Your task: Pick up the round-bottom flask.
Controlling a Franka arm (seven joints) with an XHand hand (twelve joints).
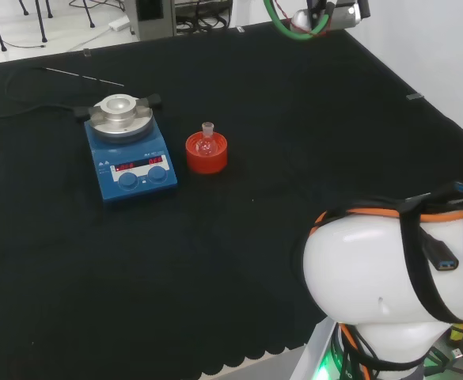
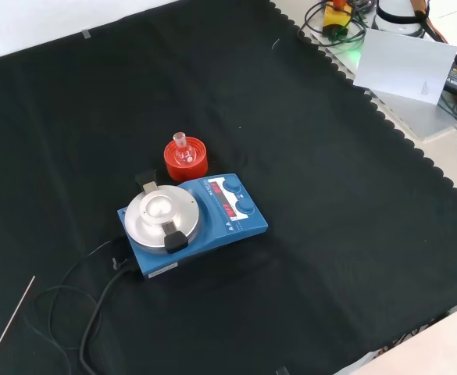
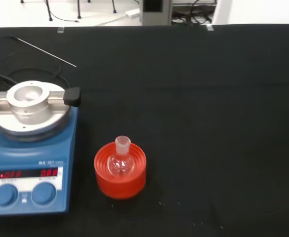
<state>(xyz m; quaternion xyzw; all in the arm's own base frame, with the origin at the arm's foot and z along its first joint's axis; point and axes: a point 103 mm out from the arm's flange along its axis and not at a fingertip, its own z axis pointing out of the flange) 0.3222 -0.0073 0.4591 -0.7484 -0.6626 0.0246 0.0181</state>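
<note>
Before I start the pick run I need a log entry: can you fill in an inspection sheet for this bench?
Surface: black cloth, flat.
Job's things: round-bottom flask upright, neck up, seated in the red ribbed stand.
Clutter: blue hotplate stirrer beside the stand, display lit; thin rod lying behind it in the head view.
Robot hand: partly seen at the top edge of the head view.
Cables: black stirrer lead looping over the cloth.
Surroundings: white arm link; chair legs and floor beyond the bench.

We can read no text for certain. The hotplate (image 3: pixel 30 153) has red lit displays (image 3: pixel 29 173) on its front panel and a small line of white print (image 3: pixel 51 162) above them, all too small for us to make out.
</note>
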